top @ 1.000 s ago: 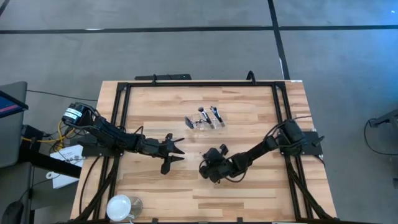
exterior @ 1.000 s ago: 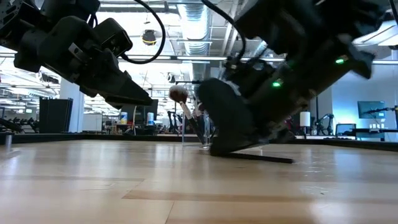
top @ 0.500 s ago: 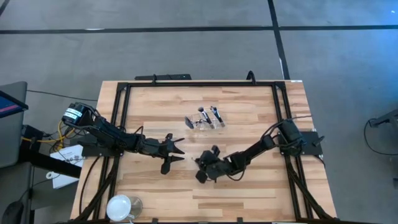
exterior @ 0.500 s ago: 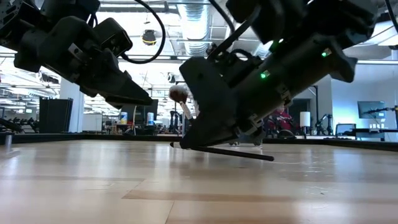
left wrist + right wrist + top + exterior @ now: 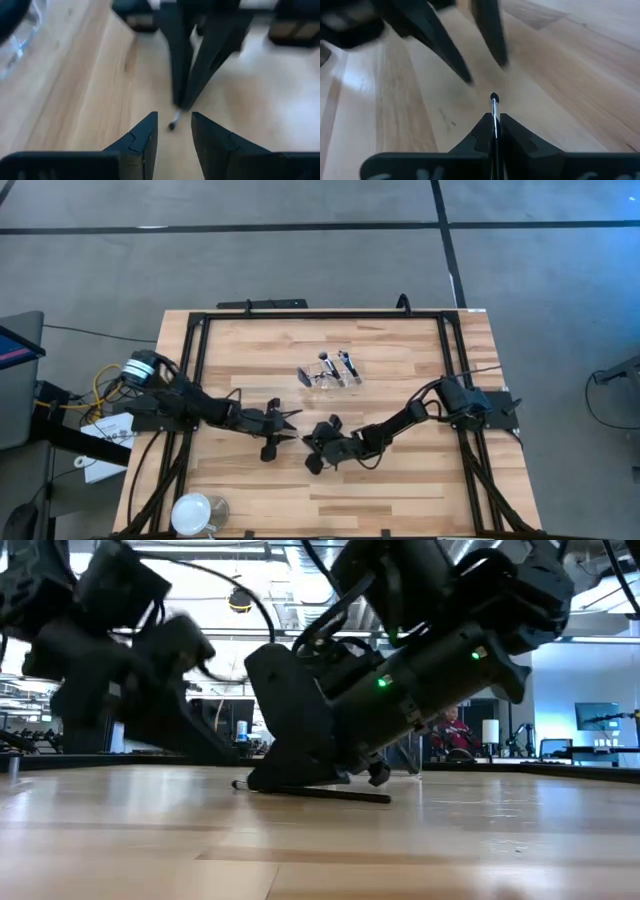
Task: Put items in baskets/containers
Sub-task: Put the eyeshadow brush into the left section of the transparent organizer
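Note:
My right gripper (image 5: 312,448) sits low over the table's middle, shut on a slim dark brush (image 5: 320,793). The brush's silver ferrule and small dark tip (image 5: 494,98) stick out past the fingertips. My left gripper (image 5: 290,425) is open and faces it from the table's left. In the left wrist view the brush tip (image 5: 173,124) stands in the gap between its fingertips (image 5: 173,131), apart from both. The clear tray (image 5: 330,370) stands farther toward the far edge, with several brushes standing in it. My right gripper pinches the slim brush between its two fingers, just behind the ferrule (image 5: 494,119). The brush runs along the fingers, its tip pointing toward the table's left. It lies almost level, close over the wood (image 5: 300,791); whether it touches the table I cannot tell.
A round white cup-like dish (image 5: 193,512) stands near the table's near left corner. Black rails (image 5: 196,370) run along the table's left, right and far sides. Bare wood (image 5: 400,490) lies near and right of the grippers.
My right gripper has moved toward the table's left, carrying the brush up to the left gripper. My left gripper has dropped lower, so the brush tip now sits between its open fingers.

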You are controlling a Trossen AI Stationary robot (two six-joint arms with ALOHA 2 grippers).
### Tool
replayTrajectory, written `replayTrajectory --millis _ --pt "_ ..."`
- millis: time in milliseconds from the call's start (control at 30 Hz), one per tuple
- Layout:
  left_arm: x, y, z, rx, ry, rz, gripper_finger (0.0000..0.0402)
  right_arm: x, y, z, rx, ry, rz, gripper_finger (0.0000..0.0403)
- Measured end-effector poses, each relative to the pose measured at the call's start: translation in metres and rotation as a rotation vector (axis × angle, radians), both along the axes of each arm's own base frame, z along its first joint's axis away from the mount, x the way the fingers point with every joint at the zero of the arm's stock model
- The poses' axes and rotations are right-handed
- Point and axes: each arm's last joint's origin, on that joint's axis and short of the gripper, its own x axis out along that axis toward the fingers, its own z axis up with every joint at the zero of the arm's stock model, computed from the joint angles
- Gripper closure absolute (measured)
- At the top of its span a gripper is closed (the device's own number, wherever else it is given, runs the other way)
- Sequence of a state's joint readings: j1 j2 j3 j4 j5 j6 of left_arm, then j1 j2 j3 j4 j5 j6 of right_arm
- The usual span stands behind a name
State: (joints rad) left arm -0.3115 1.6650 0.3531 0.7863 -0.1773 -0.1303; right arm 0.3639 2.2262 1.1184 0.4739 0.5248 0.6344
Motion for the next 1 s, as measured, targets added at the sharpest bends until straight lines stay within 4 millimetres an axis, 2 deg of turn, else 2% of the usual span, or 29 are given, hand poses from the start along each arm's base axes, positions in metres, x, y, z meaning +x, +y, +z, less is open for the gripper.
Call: replayTrajectory --millis 167,467,600,767,1000 --pt "0.008 -0.002 -0.022 0.055 0.032 -0.020 0.0286 0.005 0.000 0.003 0.006 0.002 0.025 0.0386" --pt "0.012 -0.004 -0.025 0.058 0.015 -0.025 0.0292 0.005 0.000 0.003 0.004 0.010 0.026 0.0386" --pt "0.012 -0.004 -0.025 0.063 0.017 -0.062 0.0321 0.006 0.000 0.003 0.007 -0.004 0.025 0.0386" --pt "0.011 -0.005 -0.025 0.049 0.022 -0.116 0.0384 0.006 0.000 0.004 0.005 -0.018 0.017 0.0386" --pt "0.011 -0.007 -0.025 0.027 0.026 -0.173 0.0393 0.006 0.001 0.004 0.004 -0.025 0.026 0.0376"
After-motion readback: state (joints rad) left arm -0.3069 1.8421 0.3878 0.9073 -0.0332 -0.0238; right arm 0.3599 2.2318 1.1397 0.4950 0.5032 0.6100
